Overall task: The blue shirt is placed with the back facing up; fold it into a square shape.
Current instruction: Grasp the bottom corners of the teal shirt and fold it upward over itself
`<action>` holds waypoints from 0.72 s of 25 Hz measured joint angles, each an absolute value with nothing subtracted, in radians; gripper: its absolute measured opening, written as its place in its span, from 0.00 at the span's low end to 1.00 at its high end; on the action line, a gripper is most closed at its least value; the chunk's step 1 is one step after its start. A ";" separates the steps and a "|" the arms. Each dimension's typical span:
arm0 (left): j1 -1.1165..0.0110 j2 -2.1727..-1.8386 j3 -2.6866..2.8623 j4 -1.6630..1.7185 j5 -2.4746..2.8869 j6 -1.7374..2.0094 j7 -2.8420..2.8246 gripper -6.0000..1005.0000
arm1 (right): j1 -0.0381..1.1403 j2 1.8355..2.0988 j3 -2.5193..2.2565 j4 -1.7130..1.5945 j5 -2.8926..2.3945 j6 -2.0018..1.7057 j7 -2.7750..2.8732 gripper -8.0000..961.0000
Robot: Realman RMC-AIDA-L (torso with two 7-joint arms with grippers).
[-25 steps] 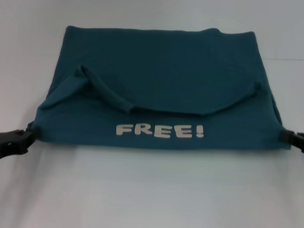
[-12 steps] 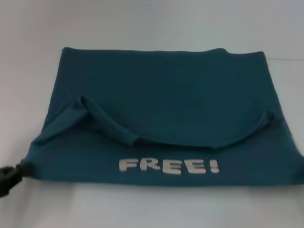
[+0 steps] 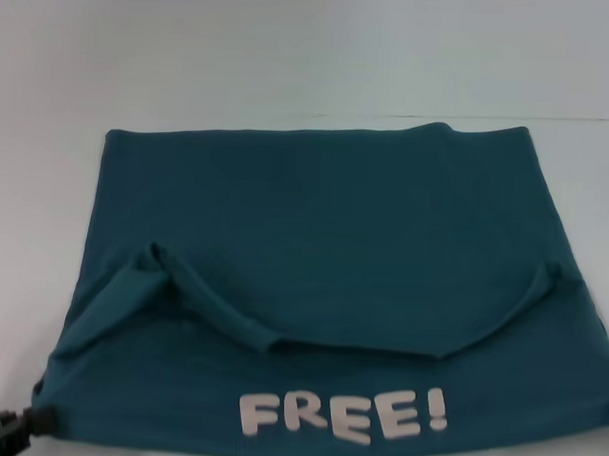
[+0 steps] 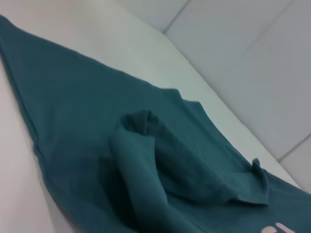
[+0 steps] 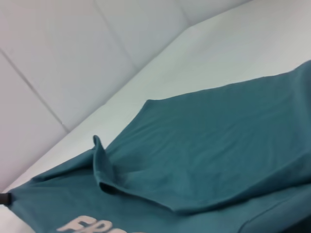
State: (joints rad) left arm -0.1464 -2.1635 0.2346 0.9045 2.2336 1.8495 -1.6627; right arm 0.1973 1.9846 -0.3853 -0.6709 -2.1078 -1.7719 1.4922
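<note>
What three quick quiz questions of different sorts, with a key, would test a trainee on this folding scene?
1. True or false: the blue shirt shows white lettering near its front edge.
2. Multiple choice: where does the left pincer sit in the head view? A) at the shirt's near-left corner B) on the collar C) over the shirt's middle
3. Fill in: the word printed on the shirt is ____.

Key:
1. True; the lettering runs along the near edge.
2. A
3. FREE!
</note>
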 joint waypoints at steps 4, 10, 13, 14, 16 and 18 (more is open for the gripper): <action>-0.130 -2.165 0.221 0.909 2.267 1.897 -1.656 0.05 | 0.179 1.985 -0.384 -0.675 -2.128 -1.809 1.479 0.04; -0.111 -2.165 0.181 0.914 2.282 1.953 -1.646 0.05 | 0.150 1.985 -0.374 -0.676 -2.155 -1.868 1.454 0.04; -0.106 -2.164 0.176 0.917 2.282 1.961 -1.649 0.05 | 0.136 1.982 -0.358 -0.676 -2.155 -1.899 1.445 0.04; -0.106 -2.164 0.176 0.917 2.282 1.963 -1.651 0.05 | 0.133 1.981 -0.344 -0.677 -2.155 -1.911 1.440 0.04; -0.110 -2.163 0.173 0.918 2.282 1.964 -1.655 0.05 | 0.132 1.978 -0.321 -0.678 -2.155 -1.926 1.435 0.04; -0.123 -2.160 0.167 0.917 2.282 1.962 -1.663 0.05 | 0.141 1.974 -0.310 -0.680 -2.155 -1.925 1.441 0.04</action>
